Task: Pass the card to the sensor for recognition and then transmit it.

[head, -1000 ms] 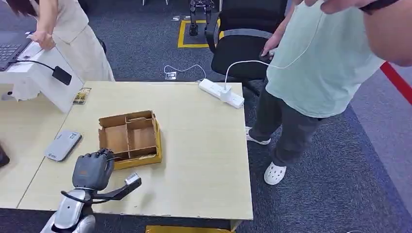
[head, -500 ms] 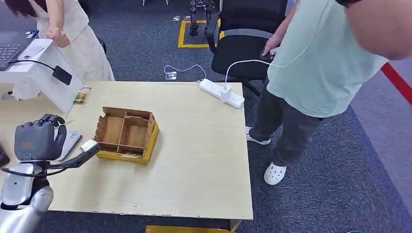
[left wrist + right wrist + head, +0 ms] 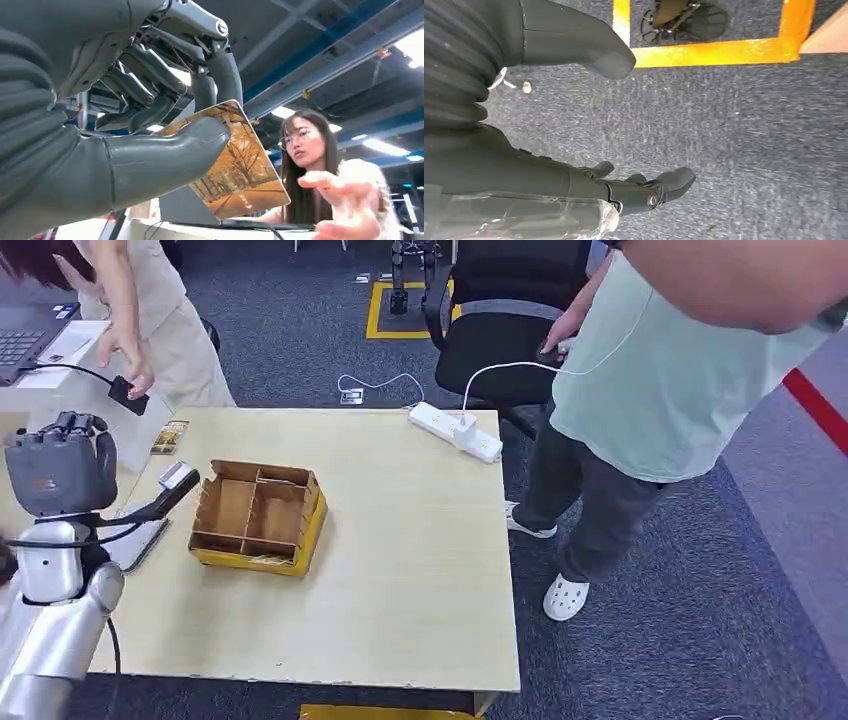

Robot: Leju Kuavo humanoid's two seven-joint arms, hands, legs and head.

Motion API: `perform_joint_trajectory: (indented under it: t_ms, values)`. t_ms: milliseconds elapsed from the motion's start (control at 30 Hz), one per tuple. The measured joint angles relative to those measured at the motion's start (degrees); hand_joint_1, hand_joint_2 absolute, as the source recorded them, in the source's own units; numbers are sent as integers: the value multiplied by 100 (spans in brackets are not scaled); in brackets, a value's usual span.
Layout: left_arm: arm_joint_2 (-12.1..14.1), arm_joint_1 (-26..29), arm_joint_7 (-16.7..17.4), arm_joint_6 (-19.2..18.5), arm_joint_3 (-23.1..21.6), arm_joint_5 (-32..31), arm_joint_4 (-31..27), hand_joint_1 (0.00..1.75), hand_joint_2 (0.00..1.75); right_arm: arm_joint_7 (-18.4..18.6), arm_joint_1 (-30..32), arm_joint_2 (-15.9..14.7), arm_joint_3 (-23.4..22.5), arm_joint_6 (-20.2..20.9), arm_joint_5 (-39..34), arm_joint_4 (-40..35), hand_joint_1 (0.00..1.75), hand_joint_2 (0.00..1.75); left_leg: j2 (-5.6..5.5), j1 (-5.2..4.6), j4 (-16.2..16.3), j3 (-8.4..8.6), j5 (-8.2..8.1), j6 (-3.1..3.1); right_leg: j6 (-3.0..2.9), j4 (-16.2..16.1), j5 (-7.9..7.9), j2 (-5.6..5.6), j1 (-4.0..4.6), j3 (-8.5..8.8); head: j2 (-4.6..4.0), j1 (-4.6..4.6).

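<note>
— How is the left hand (image 3: pixel 60 475) posed?
— Raised over the table's (image 3: pixel 400 570) left edge, thumb and fingers pinching the card (image 3: pixel 235 165); the right hand (image 3: pixel 574 150) hangs open over carpet.
— Changed?
— Half a second ago it was lower; a person's hand (image 3: pixel 135 375) now reaches toward it.

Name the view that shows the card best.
Left wrist view: the card sits close up, autumn-tree picture facing the camera, pinched by the left robot hand. From the head view, that hand's back faces the camera.
</note>
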Motion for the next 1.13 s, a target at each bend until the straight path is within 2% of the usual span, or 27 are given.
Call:
perform_joint_trajectory:
  t_ms: [133,400,433,467,500,800,967,1133]
  values:
    - [-87,-301,26,0,0,-63,338,175,175,4,-56,24,0,-2,0,-13,0,175,2,0,0,0,1,0,-1,0,1,3,0,-1,0,-2]
    - [-170,-453,94,0,-2,-65,585,175,175,4,-50,55,0,0,-11,-11,0,175,1,-1,0,-2,0,0,-1,-1,0,3,0,-4,0,2]
    - [-177,-459,94,-2,-2,-66,603,166,175,4,-50,57,0,0,-11,-11,0,175,2,-1,0,-2,0,0,-1,-1,1,3,0,-4,0,0]
    - [-188,-469,94,-4,-2,-52,627,23,175,4,-50,59,0,0,-11,-11,0,175,4,-1,0,-2,0,0,-1,-1,1,4,0,-4,0,2]
    - [-190,-476,94,-7,-2,-48,646,0,175,2,-49,61,0,-2,-11,-11,0,175,5,-1,0,-2,0,0,-1,-1,1,6,0,-5,0,0]
    - [-194,-464,109,-4,-17,-6,730,0,175,-2,-47,61,0,-17,-20,-11,0,175,5,0,-1,-5,-1,0,-1,-1,1,6,0,-4,0,0]
    - [149,-63,254,31,61,166,743,0,175,-24,9,61,-4,-35,-103,-9,0,175,19,0,-4,-3,-2,-1,-3,2,-1,20,0,-6,0,-4]
    - [402,690,232,118,523,499,749,0,175,-22,69,61,-20,-41,-105,-4,0,175,24,1,-9,-5,-6,-7,0,1,-5,27,1,-12,0,-15]
